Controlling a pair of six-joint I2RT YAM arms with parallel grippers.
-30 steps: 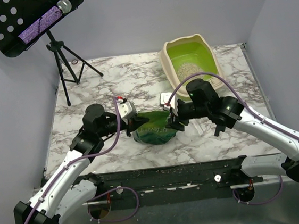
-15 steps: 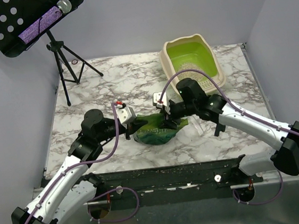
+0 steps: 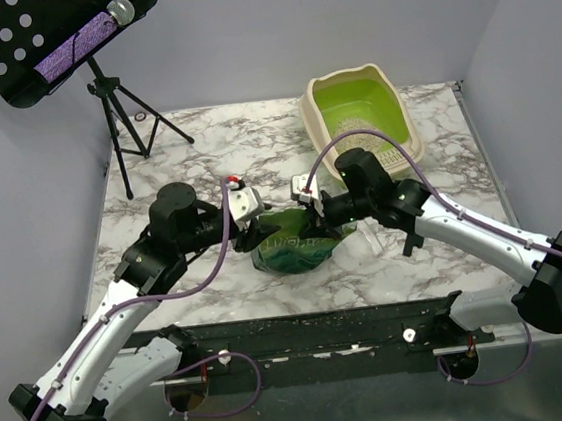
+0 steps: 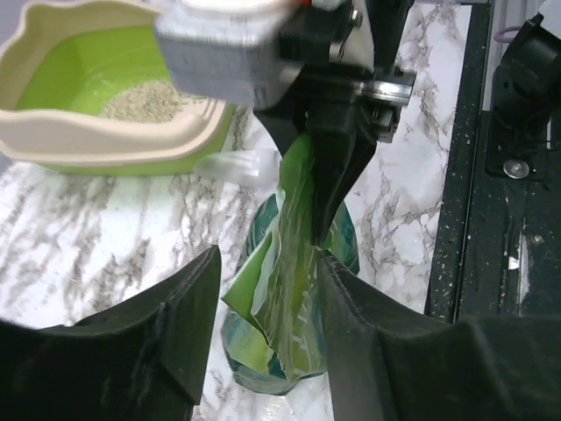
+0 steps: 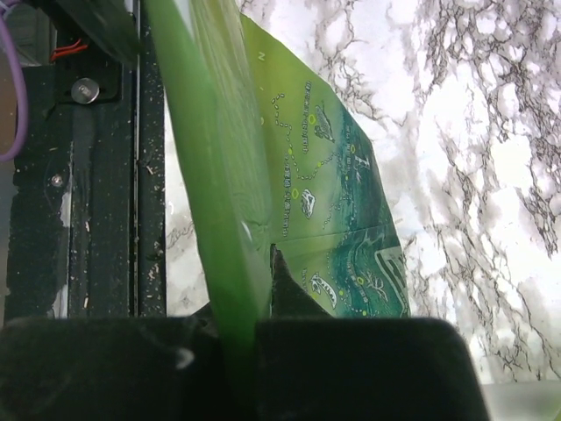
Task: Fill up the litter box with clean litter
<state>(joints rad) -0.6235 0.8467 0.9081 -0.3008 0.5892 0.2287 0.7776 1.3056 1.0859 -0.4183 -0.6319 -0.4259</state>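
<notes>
Marble table [image 3: 184, 150]: right gripper [image 3: 315, 229] clamped on green bag [image 3: 290, 252] top edge; left gripper [image 4: 266, 263] parted, holding nothing. Risk: one-sided hold lets the film slip, spilling contents short of litter box [image 3: 313, 117].

We've got the left arm [image 3: 103, 335] and the right arm [image 3: 485, 239] in view: smooth white shells on the long links, chunky black housings at every joint. A purple cable [image 3: 368, 133] loops along each one. Up close, the left hand [image 4: 267, 324] shows matte black fingers [image 4: 175, 342], the right hand [image 5: 245, 338] likewise. Each wrist carries a pale grey camera block [image 3: 243, 202].
</notes>
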